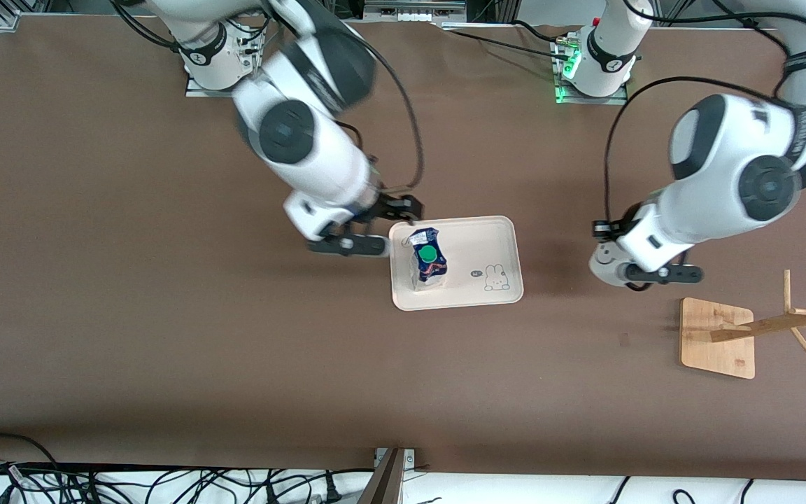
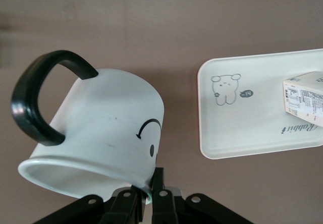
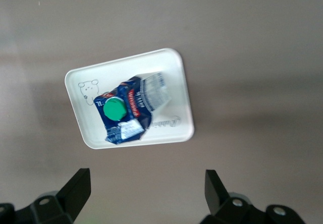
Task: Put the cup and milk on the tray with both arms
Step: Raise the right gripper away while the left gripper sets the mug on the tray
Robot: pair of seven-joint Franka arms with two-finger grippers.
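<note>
While partly hidden under the left arm in the front view, shows plainly in the left wrist view: white ceramic mug with a black smiley face and black loop handle (image 2: 101,128), tilted, rim pinched between the clenched fingers (image 2: 160,186) of the left gripper (image 1: 644,274), up in the air over bare brown table (image 1: 165,336) between tray and wooden stand. Seen from above in the right wrist view and the front view: round green cap of the small blue and white gable-top milk carton (image 3: 128,110), standing on the pale cream rectangular tray with rounded corners and a bunny drawing (image 1: 494,234), at the tray's end toward the right gripper. Wooden square base with slanted pegs (image 1: 718,339) just past the left gripper, toward that arm's end of the table. Right gripper (image 1: 368,227), jaws spread wide and released, holding nothing, just beside the tray's edge next to the carton.
</note>
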